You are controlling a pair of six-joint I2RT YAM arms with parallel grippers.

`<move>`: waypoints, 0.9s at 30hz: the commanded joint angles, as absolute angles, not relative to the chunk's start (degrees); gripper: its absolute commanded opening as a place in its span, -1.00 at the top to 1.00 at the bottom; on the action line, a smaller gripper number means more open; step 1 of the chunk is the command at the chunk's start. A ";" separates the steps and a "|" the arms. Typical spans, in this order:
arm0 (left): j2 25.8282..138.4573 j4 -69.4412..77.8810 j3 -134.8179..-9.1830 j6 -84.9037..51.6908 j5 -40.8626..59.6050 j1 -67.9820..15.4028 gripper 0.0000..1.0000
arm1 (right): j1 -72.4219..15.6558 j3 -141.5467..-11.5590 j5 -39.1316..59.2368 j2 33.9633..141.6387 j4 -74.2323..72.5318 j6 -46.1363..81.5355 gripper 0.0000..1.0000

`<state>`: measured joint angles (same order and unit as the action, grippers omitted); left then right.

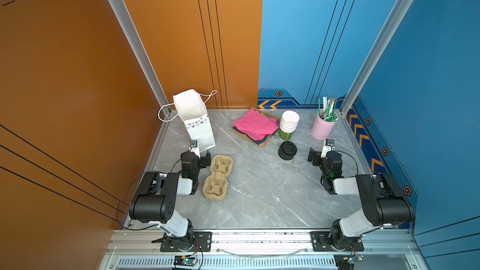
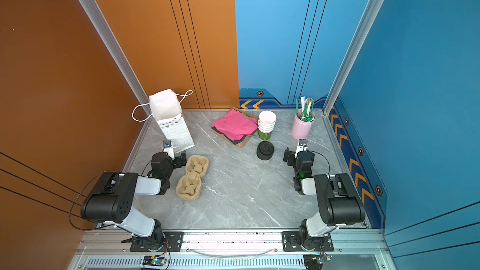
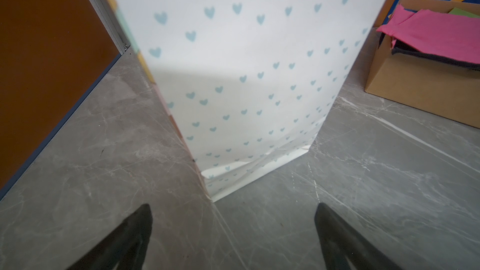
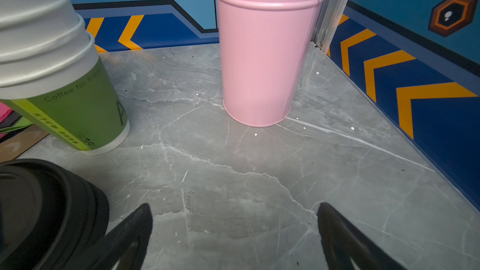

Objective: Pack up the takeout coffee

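Both hands were spread wide and held nothing. The left hand [image 3: 233,205] hung low over the grey marble desk [image 1: 259,198], pointed at the bottom corner of a tall white paper bag printed with pale blue hearts [image 3: 246,61]. The right hand [image 4: 233,205] hung over bare desk, facing a pink metal bucket [image 4: 259,61]. Each arm seemed parked beside the supplies on its own side, ready to begin rather than mid-grasp. In a top view the bag [image 1: 201,132] stood left of the frame's middle with its mouth open upward, nothing visible inside and its cord handles flopped outward, probably so that something could be lowered in. Just below it in the frame lay a brown moulded-pulp two-cup carrier [image 1: 207,194] with both wells empty. Right of the bag, a shallow cardboard box [image 3: 415,94] held folded cloths, a pink one [image 1: 255,125] uppermost. Beside the box stood a stack of lidless white paper cups [image 1: 289,123] with a green cup lowest, and below that a stack of black plastic lids [image 1: 287,150]. The bucket, further right, held green and white straws [image 1: 327,110]. The takeout coffee, a single lidded cup, appeared in no view, so it seemingly had yet to be made up from the stacks.
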<state>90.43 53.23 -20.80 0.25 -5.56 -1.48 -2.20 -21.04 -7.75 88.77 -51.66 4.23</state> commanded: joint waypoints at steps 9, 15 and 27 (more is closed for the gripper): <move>89.48 52.82 -21.68 0.30 -5.01 -0.75 -0.96 | -1.76 -21.45 -7.36 88.59 -51.99 3.29 -0.99; 78.59 50.34 -18.44 1.66 -12.44 -3.58 -0.96 | -3.27 -24.77 -10.29 75.97 -36.60 2.44 -0.99; 41.45 8.78 -28.83 -5.15 -16.14 -12.32 -0.96 | -10.45 -49.95 -10.47 52.41 7.79 7.18 -0.90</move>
<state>44.91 24.29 -23.79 -2.61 -17.54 -11.14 -8.80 -44.03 -9.78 49.84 -9.54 4.82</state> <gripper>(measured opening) 0.981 0.960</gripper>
